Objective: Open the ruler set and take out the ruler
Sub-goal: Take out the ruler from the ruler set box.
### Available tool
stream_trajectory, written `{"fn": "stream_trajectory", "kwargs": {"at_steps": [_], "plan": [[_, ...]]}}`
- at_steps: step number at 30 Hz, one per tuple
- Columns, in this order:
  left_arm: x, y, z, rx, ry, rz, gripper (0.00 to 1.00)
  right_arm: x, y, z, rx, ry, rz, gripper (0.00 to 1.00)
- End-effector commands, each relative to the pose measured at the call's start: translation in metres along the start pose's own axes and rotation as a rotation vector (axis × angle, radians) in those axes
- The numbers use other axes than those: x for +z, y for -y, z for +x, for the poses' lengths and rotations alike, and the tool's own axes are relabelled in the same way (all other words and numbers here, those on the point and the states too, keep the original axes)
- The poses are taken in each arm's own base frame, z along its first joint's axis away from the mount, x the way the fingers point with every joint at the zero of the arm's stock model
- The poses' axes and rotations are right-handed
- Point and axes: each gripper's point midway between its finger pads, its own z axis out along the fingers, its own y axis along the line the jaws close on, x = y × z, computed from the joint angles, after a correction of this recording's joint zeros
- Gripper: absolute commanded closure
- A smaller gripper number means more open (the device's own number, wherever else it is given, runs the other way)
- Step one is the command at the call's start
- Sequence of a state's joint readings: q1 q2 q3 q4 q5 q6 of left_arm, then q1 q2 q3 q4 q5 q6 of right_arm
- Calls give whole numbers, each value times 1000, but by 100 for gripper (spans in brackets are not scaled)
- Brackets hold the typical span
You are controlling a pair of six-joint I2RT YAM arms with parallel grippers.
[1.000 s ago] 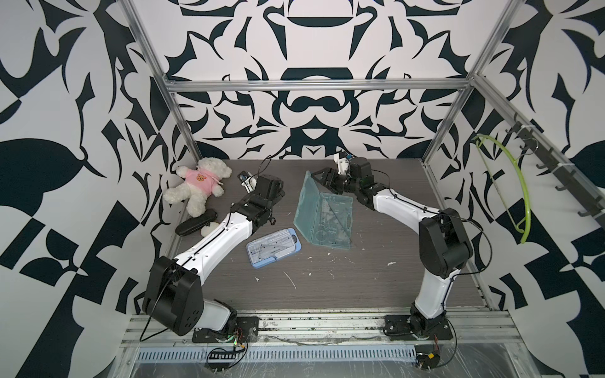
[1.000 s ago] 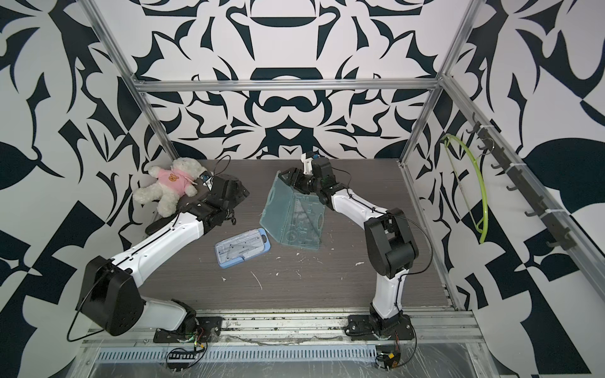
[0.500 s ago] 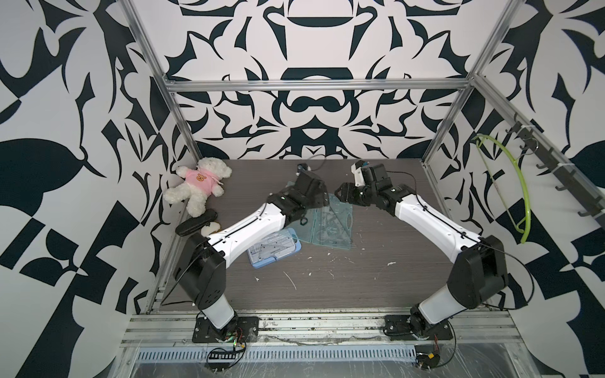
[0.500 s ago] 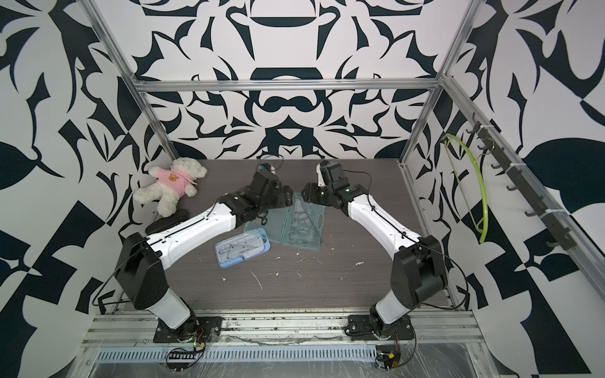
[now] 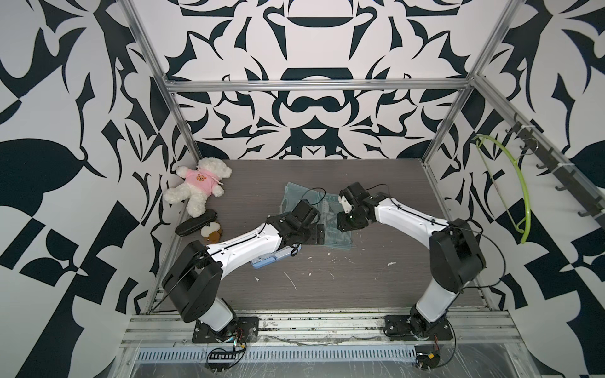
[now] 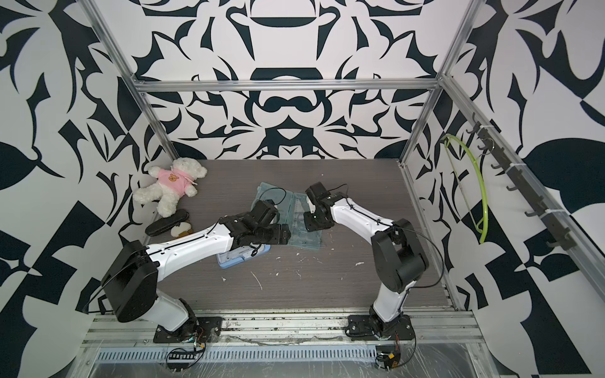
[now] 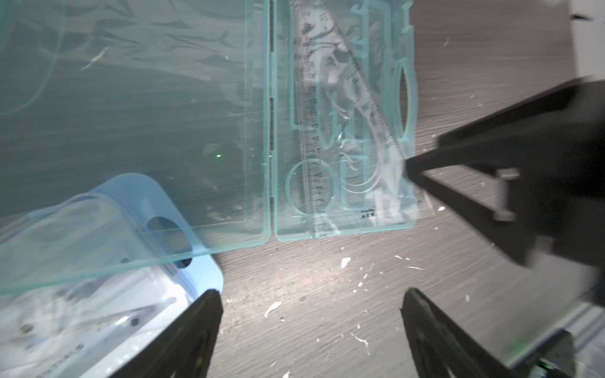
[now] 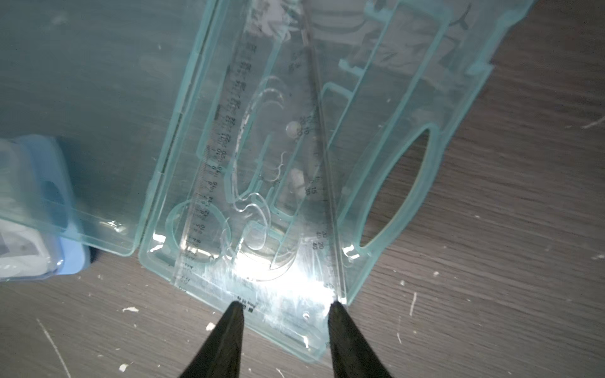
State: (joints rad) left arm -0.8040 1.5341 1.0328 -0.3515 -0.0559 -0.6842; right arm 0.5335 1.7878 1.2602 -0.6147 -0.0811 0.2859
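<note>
The ruler set, a clear teal case, lies opened flat mid-table, its lid (image 5: 299,196) (image 6: 276,196) (image 7: 131,114) beside the tray half (image 5: 340,240) (image 6: 306,240) (image 8: 409,137). The clear ruler (image 7: 311,131) (image 8: 216,153) lies in the tray with a set square. My left gripper (image 5: 320,234) (image 6: 285,235) (image 7: 311,294) hangs open over bare table at the case's near end, holding nothing. My right gripper (image 5: 343,225) (image 6: 311,224) (image 8: 284,306) is low over the tray's end, its jaws narrowed but apart, astride the clear plastic there. One right fingertip (image 7: 409,165) is above the tray edge.
A light-blue case (image 5: 265,260) (image 6: 235,258) (image 7: 98,261) (image 8: 32,229) lies partly under the lid and my left arm. A teddy bear (image 5: 199,188), a black pouch (image 5: 195,222) and a small toy (image 5: 212,230) sit at the left wall. White scraps dot the table.
The lid, held upright a second ago, now lies flat open. My left arm swung in to the case. My right gripper dropped over the tray and its jaws narrowed.
</note>
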Motion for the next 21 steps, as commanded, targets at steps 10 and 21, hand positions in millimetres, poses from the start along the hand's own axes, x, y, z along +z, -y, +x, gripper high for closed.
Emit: {"fn": "stream_trajectory", "kwargs": {"at_steps": [10,21], "plan": [[-2,-9,-9,-71,13,60,9,11,9,-47,-131,63,123,63],[1,-5,-15,-74,12,67,9,36,15,-44,-158,4,156,58]]}}
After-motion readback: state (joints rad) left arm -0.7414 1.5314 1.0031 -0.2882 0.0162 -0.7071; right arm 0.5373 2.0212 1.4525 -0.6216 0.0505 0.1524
